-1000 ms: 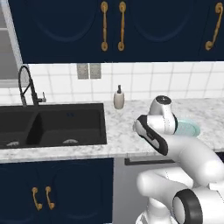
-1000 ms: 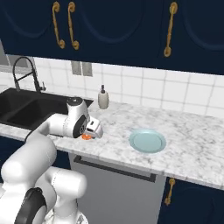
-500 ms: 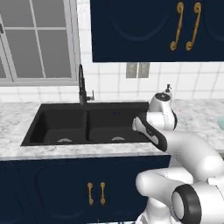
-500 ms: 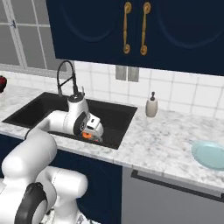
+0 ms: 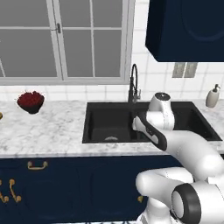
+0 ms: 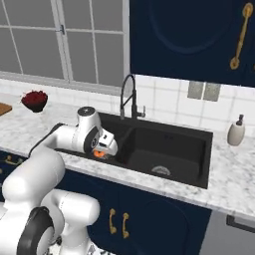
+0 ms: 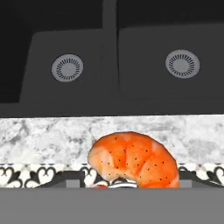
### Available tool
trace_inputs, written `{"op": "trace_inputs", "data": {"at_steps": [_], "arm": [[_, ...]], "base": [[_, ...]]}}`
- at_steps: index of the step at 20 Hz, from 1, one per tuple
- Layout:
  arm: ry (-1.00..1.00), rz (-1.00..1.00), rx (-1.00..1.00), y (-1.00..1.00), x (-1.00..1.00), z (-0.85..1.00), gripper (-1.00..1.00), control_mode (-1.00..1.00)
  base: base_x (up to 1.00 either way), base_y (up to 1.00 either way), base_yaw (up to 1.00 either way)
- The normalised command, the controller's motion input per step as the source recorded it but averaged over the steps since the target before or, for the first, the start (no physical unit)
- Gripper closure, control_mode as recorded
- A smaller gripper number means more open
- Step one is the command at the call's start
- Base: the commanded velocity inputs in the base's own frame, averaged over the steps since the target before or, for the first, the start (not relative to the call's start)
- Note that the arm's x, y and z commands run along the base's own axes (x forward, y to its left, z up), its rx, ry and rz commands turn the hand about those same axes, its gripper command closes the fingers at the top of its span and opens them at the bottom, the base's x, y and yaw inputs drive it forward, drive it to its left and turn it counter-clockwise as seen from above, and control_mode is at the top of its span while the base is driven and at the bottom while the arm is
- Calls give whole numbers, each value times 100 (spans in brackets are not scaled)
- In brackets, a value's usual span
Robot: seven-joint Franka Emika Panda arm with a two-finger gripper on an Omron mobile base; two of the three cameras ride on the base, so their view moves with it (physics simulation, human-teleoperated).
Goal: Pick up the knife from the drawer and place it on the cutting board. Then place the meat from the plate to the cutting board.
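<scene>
My gripper (image 6: 102, 151) hangs over the front rim of the black sink (image 6: 169, 149), shut on the meat (image 6: 99, 153). In the hand view the meat (image 7: 135, 160) is an orange speckled curl held between the dark fingertips (image 7: 70, 177), low in the frame above the marble counter edge. In the left base view the hand (image 5: 144, 127) sits in front of the sink and hides the meat. A brown sliver of the cutting board (image 6: 2, 108) shows at the far left on the counter. A navy drawer (image 5: 48, 173) with a brass handle lies under the counter at left. The knife and the plate are out of view.
A dark bowl of red fruit (image 5: 30, 101) (image 6: 34, 100) stands on the marble counter left of the sink. A black faucet (image 5: 133, 85) (image 6: 128, 94) rises behind the basins, and a soap dispenser (image 5: 213, 96) (image 6: 235, 131) stands at right. Windows fill the wall behind.
The whole picture has shifted: the base has driven left along the counter, so the plate has left view and more of the window and fruit bowl has come in. The gripper still holds the meat.
</scene>
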Motion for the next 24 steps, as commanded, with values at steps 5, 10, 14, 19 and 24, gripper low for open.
{"op": "trace_inputs", "data": {"at_steps": [5,10,14,19,24], "arm": [[0,0,0,0,0,0,100,100],[0,0,0,0,0,0,100,100],[0,0,0,0,0,0,100,100],[0,0,0,0,0,0,100,100],[-6,1,0,100,80,15,100,-100]], "base": [[1,100,3],[9,100,1],[40,100,0],[58,100,0],[0,0,0]]}}
